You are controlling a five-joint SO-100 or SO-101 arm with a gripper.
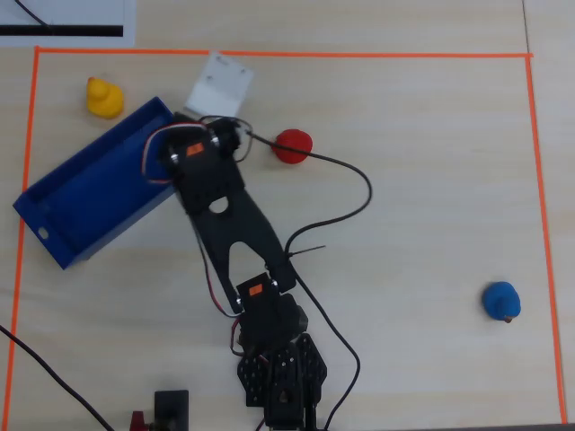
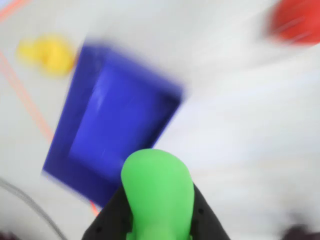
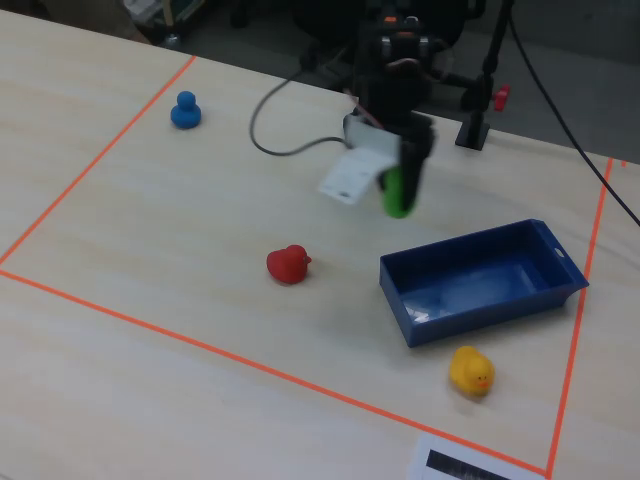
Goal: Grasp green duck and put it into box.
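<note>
My gripper (image 2: 157, 210) is shut on the green duck (image 2: 157, 192), which fills the bottom centre of the blurred wrist view between the black fingers (image 2: 112, 220). In the fixed view the gripper (image 3: 402, 195) holds the green duck (image 3: 396, 193) in the air, a little above and to the left of the blue box (image 3: 480, 280). In the overhead view the arm (image 1: 216, 171) hides the duck beside the box's (image 1: 81, 197) right end. The box is empty where it shows; it also appears in the wrist view (image 2: 120, 120).
A yellow duck (image 1: 102, 97) sits just outside the box, also in the fixed view (image 3: 470, 371). A red duck (image 1: 293, 145) lies near the arm, with a cable across it. A blue duck (image 1: 501, 301) sits far off. Orange tape (image 1: 269, 54) frames the work area.
</note>
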